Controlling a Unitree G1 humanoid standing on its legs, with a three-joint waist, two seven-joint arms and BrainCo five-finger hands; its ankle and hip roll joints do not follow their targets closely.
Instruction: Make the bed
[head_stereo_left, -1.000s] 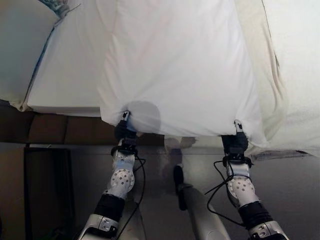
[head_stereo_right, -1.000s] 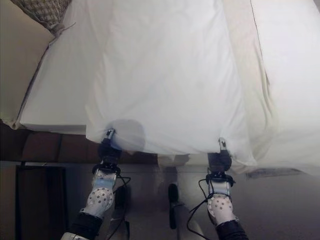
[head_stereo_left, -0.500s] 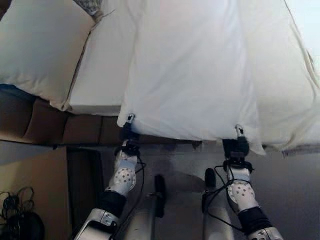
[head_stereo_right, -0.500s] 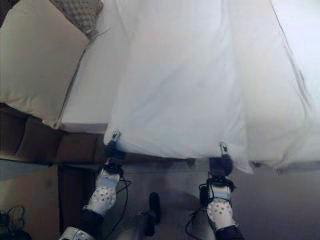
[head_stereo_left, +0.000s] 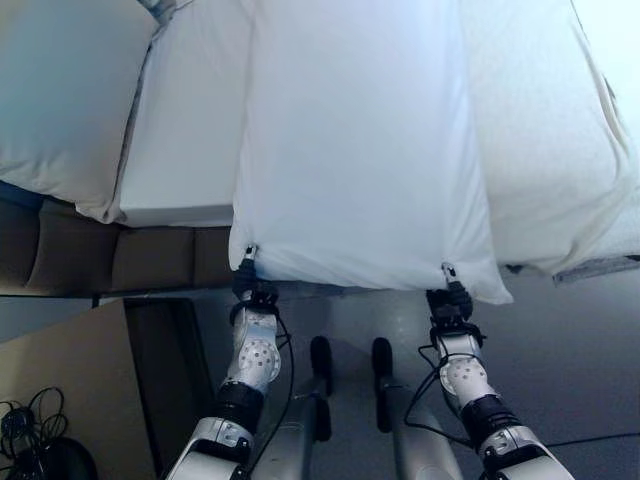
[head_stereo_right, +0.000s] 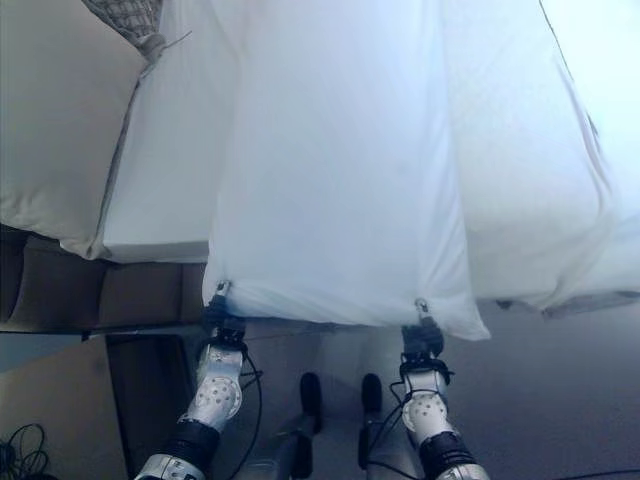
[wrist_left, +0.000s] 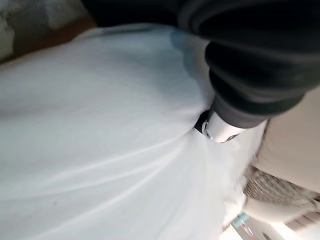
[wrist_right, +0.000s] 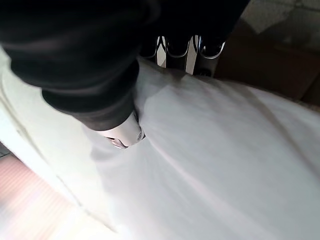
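Observation:
A long white pillow (head_stereo_left: 360, 150) lies lengthwise over the bed's white sheet (head_stereo_left: 185, 130), with its near edge hanging past the bed's side. My left hand (head_stereo_left: 247, 272) pinches that edge at its left corner and my right hand (head_stereo_left: 450, 292) pinches the right corner. The left wrist view has the thumb (wrist_left: 220, 131) pressed onto the white cloth (wrist_left: 100, 150). The right wrist view has the thumb (wrist_right: 122, 136) on top of the cloth (wrist_right: 225, 165) and the fingers (wrist_right: 186, 52) curled at its edge.
A cream pillow (head_stereo_left: 60, 90) lies at the left of the bed, with a patterned cushion (head_stereo_right: 125, 20) behind it. A rumpled white duvet (head_stereo_left: 550, 150) covers the right side. Below the mattress runs the brown bed frame (head_stereo_left: 120, 262). A dark cabinet (head_stereo_left: 170, 370) and a cardboard box (head_stereo_left: 60, 390) stand lower left.
The whole view has shifted, so the camera moved. Both hands keep their hold on the pillow's near edge and now stand a little closer together.

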